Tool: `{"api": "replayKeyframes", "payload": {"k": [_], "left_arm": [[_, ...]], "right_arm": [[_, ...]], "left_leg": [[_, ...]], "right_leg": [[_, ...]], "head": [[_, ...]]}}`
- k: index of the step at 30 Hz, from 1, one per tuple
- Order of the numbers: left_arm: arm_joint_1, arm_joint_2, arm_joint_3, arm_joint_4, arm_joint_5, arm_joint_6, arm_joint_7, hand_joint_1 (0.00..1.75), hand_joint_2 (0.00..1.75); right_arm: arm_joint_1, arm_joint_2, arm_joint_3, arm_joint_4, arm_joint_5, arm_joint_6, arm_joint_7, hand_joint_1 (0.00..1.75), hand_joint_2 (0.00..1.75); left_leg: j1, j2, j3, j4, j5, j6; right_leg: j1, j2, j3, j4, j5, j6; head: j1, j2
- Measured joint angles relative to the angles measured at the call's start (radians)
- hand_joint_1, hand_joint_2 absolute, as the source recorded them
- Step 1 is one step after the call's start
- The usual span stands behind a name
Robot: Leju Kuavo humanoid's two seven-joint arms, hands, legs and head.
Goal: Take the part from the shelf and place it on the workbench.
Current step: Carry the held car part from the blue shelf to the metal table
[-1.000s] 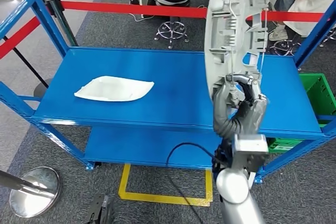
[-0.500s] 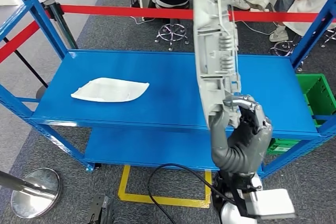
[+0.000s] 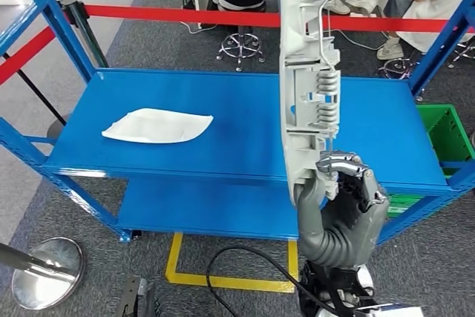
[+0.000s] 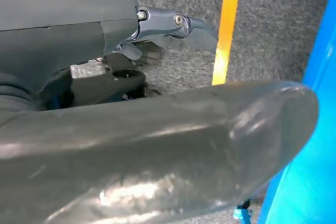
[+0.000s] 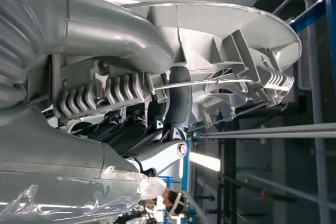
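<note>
1. Now the right hand [image 3: 343, 198] sits lower and nearer the robot than a second ago, fingers wrapped around the bottom end of the grey part [image 3: 306, 72].
2. That part stands upright, clear of the blue shelf [image 3: 246, 120], so it is already taken; carrying comes next.
3. Farther off, a white sheet [image 3: 158, 125] lies unmoved.
4. The left hand is empty.

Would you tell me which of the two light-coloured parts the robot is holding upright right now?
The grey ribbed part, gripped at its lower end by the right hand. The flat white part lies untouched on the blue shelf.
</note>
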Motion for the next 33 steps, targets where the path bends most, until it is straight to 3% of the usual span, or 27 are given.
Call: {"api": "replayKeyframes", "payload": {"k": [4, 5, 7, 8, 9, 11, 13, 17, 19, 21, 22, 23, 24, 26, 28, 31, 33], "left_arm": [[0.002, -0.001, 0.001, 0.000, -0.003, 0.003, 0.008, 0.00, 1.75], [0.002, -0.001, 0.002, 0.000, -0.005, 0.005, 0.010, 0.00, 1.75], [0.002, 0.000, 0.003, 0.000, -0.009, 0.017, 0.015, 0.00, 1.75], [0.003, 0.000, 0.003, 0.000, -0.012, 0.024, 0.019, 0.00, 1.75], [0.003, 0.000, 0.004, 0.000, -0.013, 0.029, 0.021, 0.00, 1.75], [0.003, 0.001, 0.004, 0.000, -0.014, 0.034, 0.026, 0.00, 1.75], [0.003, 0.001, 0.005, 0.000, -0.013, 0.037, 0.029, 0.00, 1.75], [0.002, 0.002, 0.005, 0.000, -0.013, 0.040, 0.033, 0.00, 1.75], [0.001, 0.002, 0.005, 0.000, -0.013, 0.041, 0.033, 0.00, 1.75], [0.002, 0.002, 0.006, 0.000, -0.013, 0.045, 0.037, 0.00, 1.75], [0.003, 0.003, 0.006, 0.000, -0.013, 0.047, 0.041, 0.00, 1.75], [0.003, 0.003, 0.006, 0.000, -0.013, 0.051, 0.046, 0.00, 1.75], [0.003, 0.003, 0.007, 0.000, -0.014, 0.054, 0.049, 0.00, 1.75], [0.001, 0.003, 0.007, 0.000, -0.015, 0.061, 0.051, 0.00, 1.75], [-0.002, 0.002, 0.008, 0.000, -0.019, 0.070, 0.051, 0.00, 1.75], [-0.003, 0.000, 0.008, 0.000, -0.024, 0.087, 0.044, 0.00, 1.75], [-0.003, 0.000, 0.009, 0.000, -0.025, 0.095, 0.041, 0.00, 1.75]], "right_arm": [[0.004, 0.000, -0.001, -0.002, 0.003, -0.011, 0.000, 1.75, 1.75], [0.006, -0.001, -0.001, -0.002, 0.002, -0.015, 0.001, 1.75, 1.75], [0.015, -0.004, -0.002, -0.002, -0.001, -0.027, 0.009, 1.75, 1.75], [0.019, -0.006, -0.003, -0.002, -0.004, -0.033, 0.014, 1.75, 1.75], [0.022, -0.008, -0.004, -0.002, -0.006, -0.037, 0.019, 1.75, 1.75], [0.022, -0.008, -0.005, -0.002, -0.007, -0.040, 0.025, 1.75, 1.75], [0.023, -0.008, -0.006, -0.002, -0.008, -0.041, 0.027, 1.75, 1.75], [0.023, -0.008, -0.006, -0.001, -0.009, -0.042, 0.030, 1.75, 1.75], [0.024, -0.008, -0.006, -0.001, -0.009, -0.044, 0.031, 1.75, 1.75], [0.024, -0.008, -0.006, -0.001, -0.009, -0.046, 0.032, 1.75, 1.75], [0.024, -0.008, -0.006, 0.000, -0.009, -0.047, 0.035, 1.75, 1.75], [0.024, -0.008, -0.006, 0.000, -0.010, -0.049, 0.038, 1.75, 1.75], [0.024, -0.008, -0.006, 0.000, -0.011, -0.050, 0.041, 1.75, 1.75], [0.024, -0.008, -0.006, 0.001, -0.010, -0.052, 0.050, 1.75, 1.75], [0.023, -0.008, -0.007, 0.002, -0.007, -0.055, 0.058, 1.75, 1.75], [0.023, -0.008, -0.008, 0.007, -0.003, -0.060, 0.063, 1.75, 1.75], [0.023, -0.008, -0.009, 0.008, 0.000, -0.063, 0.064, 1.75, 1.75]], "left_leg": [[0.005, 0.001, 0.002, -0.006, 0.006, 0.009], [0.005, 0.002, 0.002, -0.006, 0.005, 0.010], [0.005, 0.003, 0.003, -0.006, 0.005, 0.014], [0.005, 0.004, 0.004, -0.006, 0.005, 0.016], [0.006, 0.003, 0.006, -0.005, 0.004, 0.015], [0.005, 0.001, 0.009, -0.004, 0.000, 0.009], [0.001, -0.001, 0.008, -0.001, -0.001, -0.001], [0.002, 0.000, 0.003, 0.002, -0.006, -0.022], [0.002, 0.001, -0.031, 0.077, -0.055, -0.030], [0.001, 0.002, -0.095, 0.214, -0.121, -0.033], [0.001, 0.002, -0.119, 0.264, -0.137, -0.033], [0.001, 0.002, -0.128, 0.282, -0.134, -0.032], [0.001, 0.002, -0.116, 0.260, -0.111, -0.030], [0.001, 0.002, -0.051, 0.134, -0.043, -0.024], [0.000, 0.001, 0.001, 0.026, -0.005, -0.018], [-0.002, 0.000, 0.002, 0.000, 0.007, -0.003], [0.000, 0.002, -0.004, -0.005, 0.018, 0.010]], "right_leg": [[-0.001, -0.001, -0.005, 0.005, -0.006, 0.009], [-0.002, -0.002, -0.024, 0.051, -0.032, 0.012], [-0.004, -0.004, -0.090, 0.201, -0.097, 0.021], [-0.005, -0.005, -0.114, 0.256, -0.116, 0.025], [-0.006, -0.006, -0.106, 0.242, -0.098, 0.026], [-0.009, -0.006, -0.033, 0.101, -0.036, 0.026], [-0.009, -0.004, 0.013, 0.012, -0.012, 0.018], [-0.008, 0.000, 0.013, 0.000, -0.009, -0.012], [-0.011, -0.002, 0.014, -0.003, -0.006, -0.023], [-0.011, -0.004, 0.013, -0.002, -0.004, -0.028], [-0.010, -0.004, 0.012, -0.002, -0.003, -0.028], [-0.010, -0.004, 0.012, -0.002, -0.002, -0.028], [-0.009, -0.003, 0.012, -0.002, -0.001, -0.027], [-0.009, -0.002, 0.012, -0.002, 0.001, -0.023], [-0.005, 0.000, 0.006, 0.001, 0.005, -0.013], [-0.004, -0.001, 0.000, -0.004, 0.016, 0.006], [-0.006, -0.002, -0.011, 0.014, -0.007, 0.017]], "head": [[-0.001, 0.000], [0.002, 0.000], [0.008, 0.000], [0.010, 0.000], [0.010, 0.000], [0.011, 0.000], [0.010, 0.000], [0.005, 0.000], [0.001, 0.000], [-0.003, 0.000], [-0.003, 0.000], [-0.003, 0.000], [-0.003, 0.000], [-0.004, 0.000], [-0.003, 0.000], [-0.003, 0.000], [-0.002, 0.000]]}}
